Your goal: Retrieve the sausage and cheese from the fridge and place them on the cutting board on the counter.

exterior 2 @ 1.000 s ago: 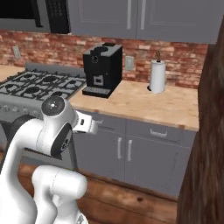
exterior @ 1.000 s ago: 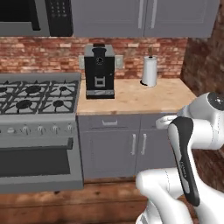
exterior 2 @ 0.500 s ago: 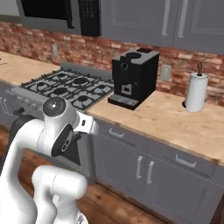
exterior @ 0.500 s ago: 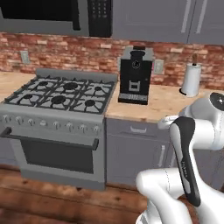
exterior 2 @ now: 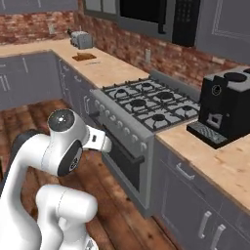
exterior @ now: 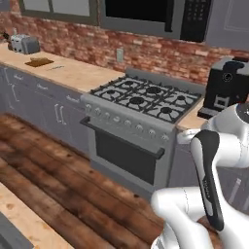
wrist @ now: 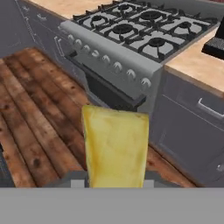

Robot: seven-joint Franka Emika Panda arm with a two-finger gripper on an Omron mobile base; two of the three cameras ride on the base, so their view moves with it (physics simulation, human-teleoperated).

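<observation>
In the hand view a pale yellow wedge of cheese (wrist: 114,146) stands up between the jaws of my gripper (wrist: 114,182), which is shut on it. The dark brown cutting board (exterior: 39,62) (exterior 2: 84,57) lies far off on the tan counter (exterior: 73,73) (exterior 2: 105,71), left of the stove and just in front of a silver toaster (exterior: 24,44) (exterior 2: 80,39). My arm is folded close over the base, well short of that counter. The fridge is out of view.
A gas stove (exterior: 141,99) (exterior 2: 146,105) (wrist: 131,30) with an oven door and bar handle stands ahead. A black coffee machine (exterior: 226,85) (exterior 2: 227,105) sits on the counter to its right. Wooden floor (exterior: 58,160) lies open in front of the cabinets.
The whole picture has shifted: the base has turned left, so the coffee machine slid right and the stove, far counter and cutting board came into view. The cheese stays in the gripper.
</observation>
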